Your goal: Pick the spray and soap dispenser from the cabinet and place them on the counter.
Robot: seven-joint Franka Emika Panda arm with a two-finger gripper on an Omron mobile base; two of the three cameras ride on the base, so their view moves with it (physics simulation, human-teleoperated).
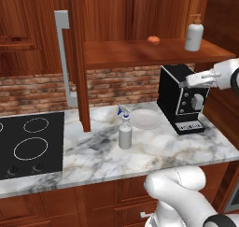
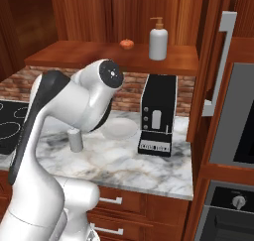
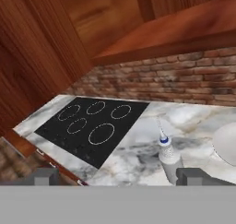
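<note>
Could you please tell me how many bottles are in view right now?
2. The slim grey-white spray bottle with the blue trigger stands on the white veined marble counter. The squat grey-white soap dispenser with the orange pump stands on the reddish-brown wooden cabinet shelf.

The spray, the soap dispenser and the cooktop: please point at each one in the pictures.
spray (image 1: 124,136), left base view, on the bottle's body.
soap dispenser (image 2: 158,44), right base view, on the bottle's body.
cooktop (image 3: 92,121), hand view, on the black glass between the burner rings.
</note>
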